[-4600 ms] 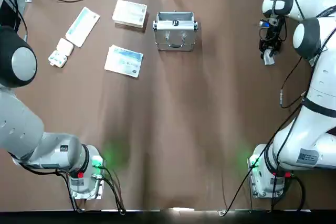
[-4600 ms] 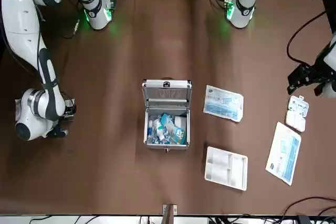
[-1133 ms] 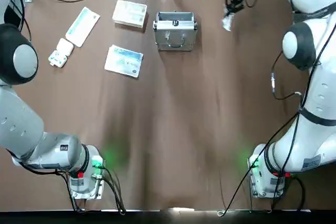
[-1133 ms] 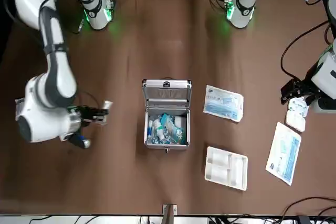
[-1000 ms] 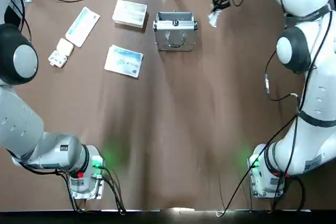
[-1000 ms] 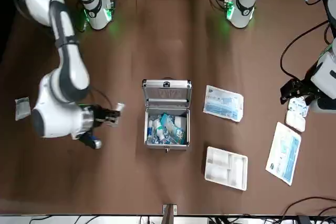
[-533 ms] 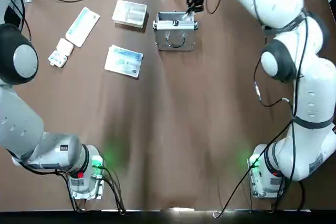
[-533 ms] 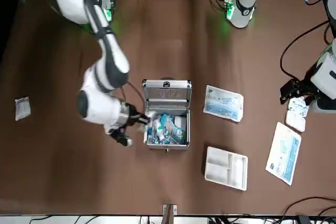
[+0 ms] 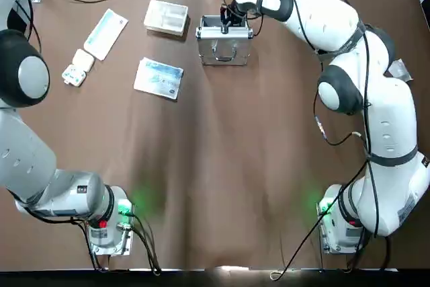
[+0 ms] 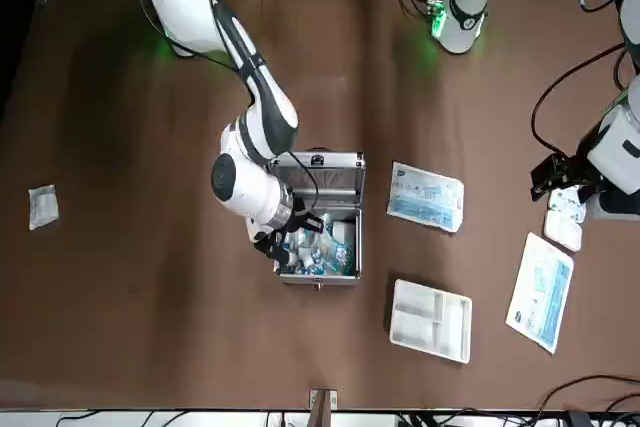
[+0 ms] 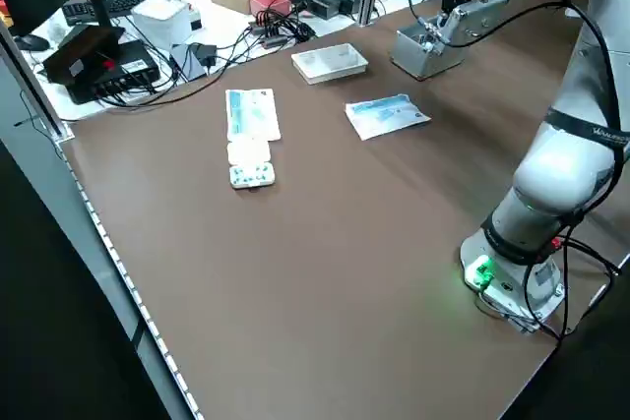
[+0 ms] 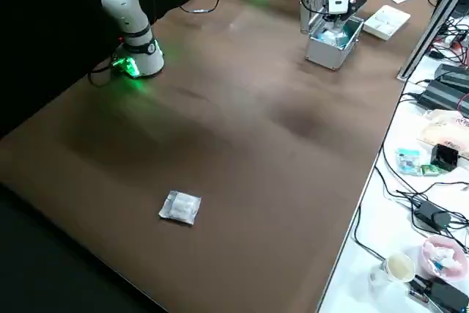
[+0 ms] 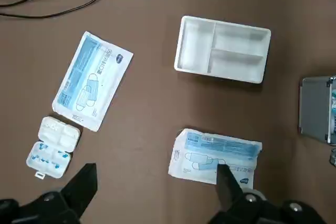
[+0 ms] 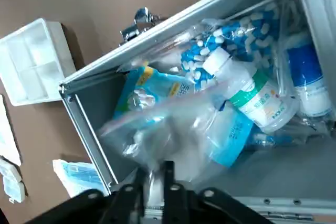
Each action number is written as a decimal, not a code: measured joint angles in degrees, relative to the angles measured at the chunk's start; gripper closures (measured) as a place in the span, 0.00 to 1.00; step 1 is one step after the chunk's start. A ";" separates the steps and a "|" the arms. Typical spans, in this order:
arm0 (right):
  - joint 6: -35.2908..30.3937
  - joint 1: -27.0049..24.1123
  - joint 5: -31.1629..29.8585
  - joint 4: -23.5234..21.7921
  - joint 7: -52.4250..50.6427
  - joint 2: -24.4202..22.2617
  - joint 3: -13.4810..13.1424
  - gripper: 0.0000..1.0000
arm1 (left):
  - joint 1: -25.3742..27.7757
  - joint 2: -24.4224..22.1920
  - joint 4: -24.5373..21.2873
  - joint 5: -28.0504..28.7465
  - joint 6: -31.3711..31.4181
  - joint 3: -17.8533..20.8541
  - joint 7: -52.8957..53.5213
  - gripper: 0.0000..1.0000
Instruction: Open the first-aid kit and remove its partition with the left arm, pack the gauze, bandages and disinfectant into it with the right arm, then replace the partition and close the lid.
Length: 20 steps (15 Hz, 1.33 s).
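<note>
Open first-aid kit (image 10: 318, 215) on the brown desk (image 10: 150, 297), right pincer (image 14: 153, 182) inside it clamped on a clear packet (image 14: 157, 135), disinfectant (image 14: 247, 90) lying in the kit, partition (image 10: 431, 320) beside the kit, left pincer (image 10: 568, 182) apart, far off beside a pill box (image 10: 565, 215)

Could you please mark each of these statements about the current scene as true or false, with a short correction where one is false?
1. The case stands open with supplies inside. True.
2. The right gripper is at the open case. True.
3. The partition sits inside the case. False: it lies on the table beside the case.
4. The left gripper is over the case. False: it hovers off to the side near the small white pill box.
5. A small clear packet lies alone on the table far from the case. True.
</note>
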 joint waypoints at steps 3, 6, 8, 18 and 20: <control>0.05 0.33 0.00 0.04 -0.01 0.01 -0.03 0.49 | -0.01 0.01 0.00 0.00 0.01 -0.01 0.00 0.00; 0.09 0.27 0.00 0.31 -0.05 0.00 -0.39 0.38 | -0.01 0.01 0.00 0.00 0.02 -0.01 0.01 0.00; 0.08 -0.11 -0.08 0.64 -0.06 -0.18 -1.35 0.37 | 0.00 0.01 0.00 0.00 0.02 -0.01 0.01 0.00; -29.24 -16.80 -9.30 2.56 -9.89 -9.25 -4.01 0.23 | -0.04 0.29 -0.06 0.00 0.03 -0.07 0.18 0.00; -37.24 -23.02 -15.47 2.27 -17.30 -11.41 -4.04 0.23 | -0.09 0.41 -0.06 0.00 0.03 -0.13 0.44 0.00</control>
